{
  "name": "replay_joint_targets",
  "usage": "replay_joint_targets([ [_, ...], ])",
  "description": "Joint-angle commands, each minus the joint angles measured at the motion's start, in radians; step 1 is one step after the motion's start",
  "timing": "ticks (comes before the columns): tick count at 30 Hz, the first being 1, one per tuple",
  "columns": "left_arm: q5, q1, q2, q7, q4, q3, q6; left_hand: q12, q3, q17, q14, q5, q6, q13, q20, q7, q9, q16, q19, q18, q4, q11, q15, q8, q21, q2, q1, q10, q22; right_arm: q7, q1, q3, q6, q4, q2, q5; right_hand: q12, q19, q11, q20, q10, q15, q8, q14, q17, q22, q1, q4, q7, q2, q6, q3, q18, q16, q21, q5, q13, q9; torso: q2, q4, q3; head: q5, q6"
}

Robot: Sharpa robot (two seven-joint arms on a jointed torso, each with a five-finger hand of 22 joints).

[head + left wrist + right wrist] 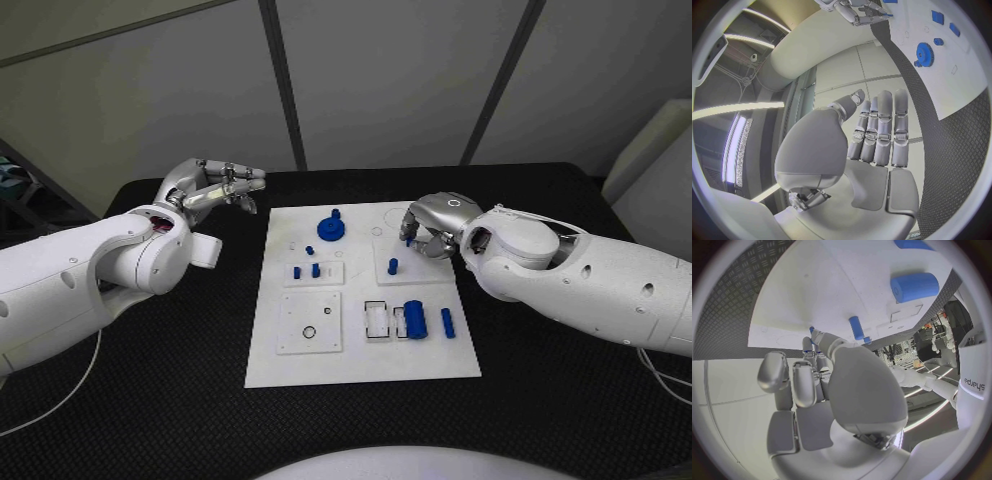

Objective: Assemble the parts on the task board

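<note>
Head view: the task board [296, 372] lies flat in the middle of the black table [173, 400]. On it stand a blue gear [330, 229] near the far edge, small blue pegs [306, 270] on the left sub-plate, one upright blue peg [392, 266] on the right sub-plate, and a blue cylinder [415, 320] with a slimmer blue pin [447, 321] lying beside the rectangular slots. The left hand [216, 188] is raised off the board's far left corner, fingers loosely curled, holding nothing. The right hand [431, 225] hovers over the board's far right area, near the upright peg; it holds a small blue peg. Left wrist view: the left hand's fingers [882, 130] are extended side by side with an empty palm, well apart from the gear [924, 51]. Right wrist view: the right hand's fingers [795, 382] are bent inward; a small blue tip shows at the fingertips, pinched between thumb and fingers. The upright peg [856, 327] and the cylinder [915, 287] lie beyond. Handling judgement: the parts appear to be rigid, light, smooth plastic, likely to roll or slip. Grasp pegs across the shaft near the top; grasp the gear by its raised hub.
</note>
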Motion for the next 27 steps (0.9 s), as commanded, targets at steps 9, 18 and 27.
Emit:
replay_joint_targets([
  [9, 0.005, 0.001, 0.004, 0.012, -0.003, 0.001, 0.015, 0.000, -0.005, -0.014, 0.002, -0.002, -0.005, 0.001, 0.005, 0.008, -0.001, -0.020, 0.002, 0.013, -0.003, 0.004, 0.002, -0.008, -0.007, 0.005, 0.002, -0.013, -0.003, 0.016, 0.002, 0.006, -0.100, 0.122, -0.035, 0.031, -0.008, 0.006, 0.002, 0.000, 0.010, -0.005, -0.006, 0.049, 0.003, 0.005, -0.012, -0.008, 0.003, 0.004, 0.002, -0.001, -0.011, 0.005, 0.006, -0.001, 0.001, 0.000, 0.001, -0.0002, 0.0000, 0.004, 0.004],
  [18, 0.005, 0.001, 0.014, 0.011, 0.000, 0.001, 0.020, 0.000, -0.005, -0.015, 0.003, -0.002, -0.006, 0.001, 0.005, 0.008, -0.001, -0.022, 0.002, 0.013, -0.003, 0.005, 0.002, -0.009, -0.008, 0.005, 0.001, -0.014, -0.003, 0.041, 0.001, 0.007, -0.117, 0.196, 0.001, 0.070, -0.011, 0.006, 0.002, 0.001, 0.009, -0.004, -0.008, 0.050, 0.005, 0.006, -0.015, -0.010, 0.003, 0.004, 0.002, 0.001, -0.011, 0.007, 0.008, 0.001, 0.001, -0.001, 0.000, 0.0028, -0.0012, 0.035, 0.000],
  [27, 0.008, 0.001, 0.029, 0.011, 0.002, 0.001, 0.026, 0.000, -0.006, -0.017, 0.004, -0.002, -0.006, 0.001, 0.006, 0.009, -0.001, -0.024, 0.002, 0.013, -0.003, 0.005, 0.002, -0.009, -0.009, 0.005, 0.001, -0.015, -0.004, 0.068, -0.018, 0.005, -0.098, 0.170, 0.081, 0.101, -0.014, 0.005, 0.003, 0.001, 0.009, -0.004, -0.010, 0.050, 0.004, 0.006, -0.018, -0.013, 0.004, 0.004, 0.001, 0.003, -0.011, 0.007, 0.008, 0.004, 0.001, -0.001, 0.001, 0.0019, -0.0026, 0.080, -0.016],
])
